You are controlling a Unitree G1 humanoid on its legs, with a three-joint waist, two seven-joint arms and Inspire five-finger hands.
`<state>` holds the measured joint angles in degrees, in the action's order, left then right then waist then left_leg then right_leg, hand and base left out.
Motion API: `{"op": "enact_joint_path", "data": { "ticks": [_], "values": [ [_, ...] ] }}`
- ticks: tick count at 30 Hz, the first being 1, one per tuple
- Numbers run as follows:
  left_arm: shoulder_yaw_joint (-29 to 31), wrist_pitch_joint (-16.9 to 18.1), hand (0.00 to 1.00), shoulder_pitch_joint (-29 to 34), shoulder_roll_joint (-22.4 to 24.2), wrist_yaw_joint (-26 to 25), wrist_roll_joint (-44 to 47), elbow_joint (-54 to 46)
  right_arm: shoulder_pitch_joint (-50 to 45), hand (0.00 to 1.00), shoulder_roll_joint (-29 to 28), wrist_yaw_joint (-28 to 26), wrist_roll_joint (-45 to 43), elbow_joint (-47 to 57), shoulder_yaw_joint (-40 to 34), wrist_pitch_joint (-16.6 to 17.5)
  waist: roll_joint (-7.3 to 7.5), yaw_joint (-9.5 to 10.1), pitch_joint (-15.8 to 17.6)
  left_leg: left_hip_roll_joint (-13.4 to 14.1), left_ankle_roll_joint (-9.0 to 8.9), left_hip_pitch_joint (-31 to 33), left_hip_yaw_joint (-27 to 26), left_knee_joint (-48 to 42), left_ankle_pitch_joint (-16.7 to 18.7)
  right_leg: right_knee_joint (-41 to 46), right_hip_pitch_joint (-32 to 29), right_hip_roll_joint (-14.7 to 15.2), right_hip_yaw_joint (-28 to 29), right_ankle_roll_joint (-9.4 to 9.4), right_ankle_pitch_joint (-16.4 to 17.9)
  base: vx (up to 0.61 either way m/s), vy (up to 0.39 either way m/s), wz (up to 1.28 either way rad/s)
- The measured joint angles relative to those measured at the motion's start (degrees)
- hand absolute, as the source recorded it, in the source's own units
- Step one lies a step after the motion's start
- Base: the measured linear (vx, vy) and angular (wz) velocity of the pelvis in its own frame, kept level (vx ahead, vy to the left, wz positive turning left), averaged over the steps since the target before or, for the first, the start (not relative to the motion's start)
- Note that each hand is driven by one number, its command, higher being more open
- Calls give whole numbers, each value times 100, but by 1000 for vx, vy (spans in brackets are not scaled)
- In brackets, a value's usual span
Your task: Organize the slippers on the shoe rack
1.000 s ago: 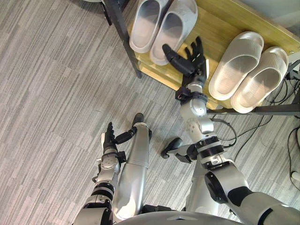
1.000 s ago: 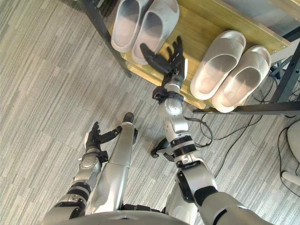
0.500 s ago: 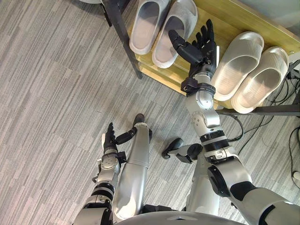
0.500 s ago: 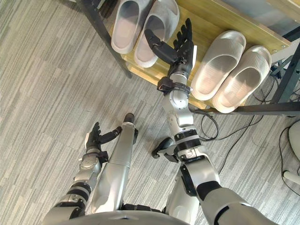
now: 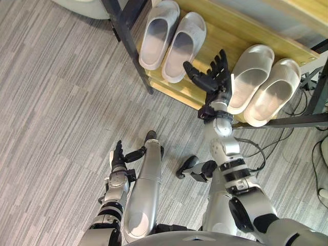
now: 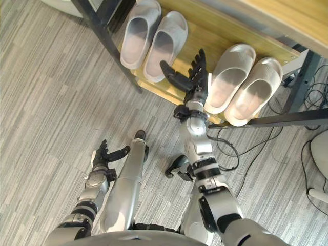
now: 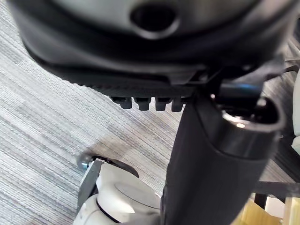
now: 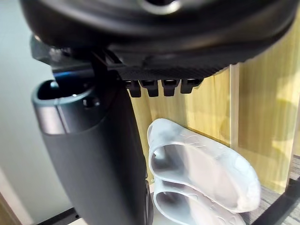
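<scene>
Right hand (image 5: 214, 82) lower, beside right slippers (image 5: 252, 77)

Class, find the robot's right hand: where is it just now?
In the head views, the right hand is open over the front edge of the shoe rack, between the left pair of slippers and the right pair of slippers.

Right hand (image 5: 216, 80) raised, fingers (image 5: 221, 62) spread

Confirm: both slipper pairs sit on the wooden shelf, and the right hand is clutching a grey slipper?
Not clutching: the left eye view shows the right hand open, between the grey slippers and the beige slippers. Both pairs sit on the wooden shelf.
</scene>
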<state>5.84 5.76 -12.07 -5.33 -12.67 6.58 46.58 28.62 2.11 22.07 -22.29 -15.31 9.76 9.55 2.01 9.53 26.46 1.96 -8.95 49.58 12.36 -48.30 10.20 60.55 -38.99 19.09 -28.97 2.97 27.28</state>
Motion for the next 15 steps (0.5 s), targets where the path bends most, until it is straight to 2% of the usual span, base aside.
{"op": "enact_joint_path", "data": {
  "ticks": [3,5,8,10,15],
  "values": [
    [-36,-8,100,-4,-16,-15,-40,-10,-661,100,24,-197,435,520,409,-57,35,-112,-21,73,37,-516,-131,329,-18,-357,421,-97,63,-57,-111,60,36,-17],
    [-288,-3,100,112,-18,76,-157,-14,-1177,100,50,-319,797,813,623,-63,76,-165,-85,104,73,-925,-233,624,-44,-645,754,-150,102,-127,-197,117,39,-15],
    [-780,-21,100,413,-64,246,-412,162,-2081,100,117,-655,1507,920,951,-80,184,-310,-523,181,150,-1682,-408,1421,-196,-1465,1382,-336,125,-279,-470,141,46,-16],
    [-1006,-30,100,450,-132,271,-514,390,-2413,100,222,-827,1725,920,1030,-85,234,-400,-659,170,181,-2113,-494,1920,-353,-1902,1720,-387,126,-357,-633,151,56,-7],
    [-1489,-97,100,521,-182,337,-736,893,-2833,100,653,-1313,2143,479,1006,-95,193,-563,-879,236,277,-3261,-787,3170,-744,-3142,2623,-665,238,-516,-1178,128,81,-19]
  ]
}}
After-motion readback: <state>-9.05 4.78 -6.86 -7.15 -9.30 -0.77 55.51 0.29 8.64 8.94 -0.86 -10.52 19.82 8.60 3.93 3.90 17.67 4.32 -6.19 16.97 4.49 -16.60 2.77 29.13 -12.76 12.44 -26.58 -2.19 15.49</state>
